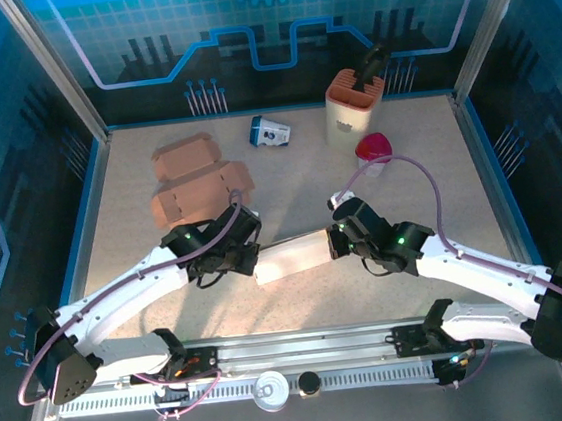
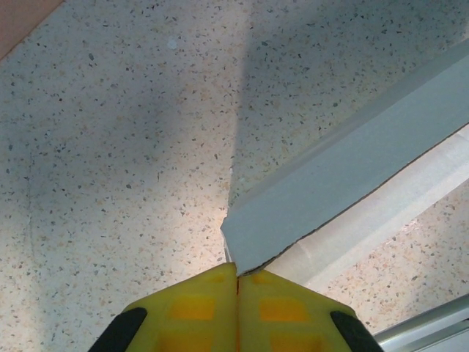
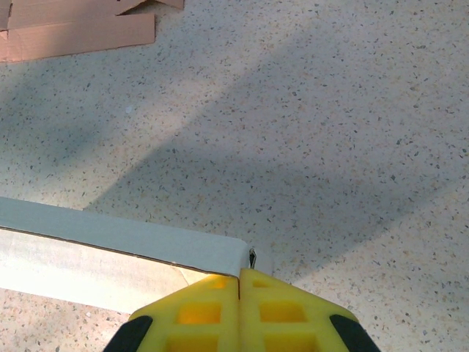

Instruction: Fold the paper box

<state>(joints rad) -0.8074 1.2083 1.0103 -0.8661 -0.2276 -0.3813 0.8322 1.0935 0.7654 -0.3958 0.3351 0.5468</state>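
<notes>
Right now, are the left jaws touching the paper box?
Touching. In the left wrist view the paper box corner runs into the shut left jaws, no gap.

Centre blocked: paper box (image 1: 296, 254) bridges left hand (image 1: 256, 257) and right hand (image 1: 334, 243), each pinched on an end. 10–11 o'clock taken by flat brown cardboard (image 1: 197, 179), close behind the left hand. 12: small blue-white pack (image 1: 270, 131). 1 o'clock: beige holder (image 1: 353, 107) standing tall, red cup (image 1: 373, 147) just before it, right arm's purple cable (image 1: 428, 171) looping up beside the cup. Clear bench (image 1: 299, 188): lane from centre to 12 between cardboard and cup, the 3 o'clock side, wedge at 6 between the arms.
</notes>
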